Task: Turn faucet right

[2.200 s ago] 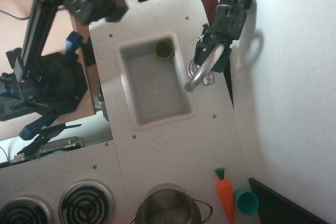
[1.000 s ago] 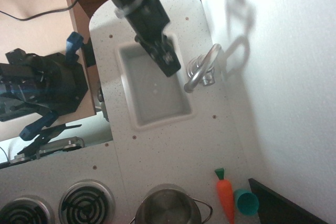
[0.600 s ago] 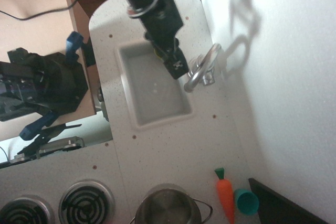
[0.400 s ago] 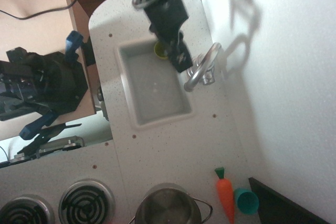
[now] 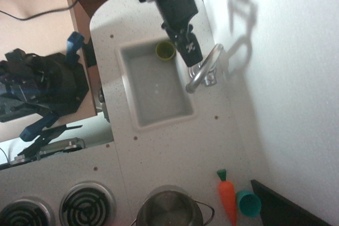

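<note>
Faucet: you have the faucet [image 5: 205,70] on the tabletop [image 5: 175,146] at the sink's far edge, next to the white wall; its arched silver spout runs from the round chrome base down to a tip that hangs just over the sink's rim.
Claw: your claw [image 5: 191,55] sits at the end of the dark arm that comes in from the top of the view, its tip just beside the faucet's base on the sink side. You cannot tell from this overhead view whether its fingers are spread or pressed together, nor whether they touch the metal.
Sink: the sink [image 5: 139,83] is a pale rectangular basin set into the speckled top; a yellow-green cup [image 5: 165,51] stands in its upper corner, close to the claw.
Carrot: you can see an orange toy carrot [image 5: 228,197] with a green top lying near the lower edge, well apart from the faucet.
Teal cup: a teal cup [image 5: 248,203] lies just beside the carrot, on the wall side.
Pot: a steel pot [image 5: 169,208] with a curved handle stands at the bottom edge.
Burners: two coil burners [image 5: 86,205] show at the lower left, beside the pot.
</note>
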You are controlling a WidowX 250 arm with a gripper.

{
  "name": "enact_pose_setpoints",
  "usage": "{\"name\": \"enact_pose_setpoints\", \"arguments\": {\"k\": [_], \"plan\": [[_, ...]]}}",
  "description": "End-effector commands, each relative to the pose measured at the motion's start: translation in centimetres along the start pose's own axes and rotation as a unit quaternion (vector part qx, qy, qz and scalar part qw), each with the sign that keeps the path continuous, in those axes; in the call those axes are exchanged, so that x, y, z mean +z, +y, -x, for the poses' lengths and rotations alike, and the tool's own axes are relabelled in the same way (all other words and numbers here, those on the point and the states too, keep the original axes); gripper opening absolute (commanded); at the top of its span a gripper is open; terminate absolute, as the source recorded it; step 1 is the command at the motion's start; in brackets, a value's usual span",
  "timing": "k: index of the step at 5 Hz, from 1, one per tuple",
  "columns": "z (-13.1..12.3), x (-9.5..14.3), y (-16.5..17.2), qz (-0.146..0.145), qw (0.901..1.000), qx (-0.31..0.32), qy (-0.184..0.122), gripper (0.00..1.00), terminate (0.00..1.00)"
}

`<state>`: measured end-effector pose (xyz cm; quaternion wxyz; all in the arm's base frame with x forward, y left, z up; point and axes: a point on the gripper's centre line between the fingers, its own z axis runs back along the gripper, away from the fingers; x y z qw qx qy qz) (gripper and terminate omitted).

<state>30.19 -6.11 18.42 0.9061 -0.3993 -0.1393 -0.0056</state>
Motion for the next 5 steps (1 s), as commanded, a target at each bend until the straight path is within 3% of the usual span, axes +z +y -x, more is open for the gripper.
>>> {"name": "enact_pose_setpoints", "arguments": {"k": [1, 4, 5], "plan": [[-1.5, -0.3, 0.5, 0.034, 0.9989, -0.030, 0.013, 1.00, 0.00], [-2.0, -0.6, -0.5, 0.035, 0.9986, -0.039, 0.007, 1.00, 0.00], [-1.7, 0.0, -0.7, 0.008, 0.9994, -0.034, 0.000, 1.00, 1.00]]}}
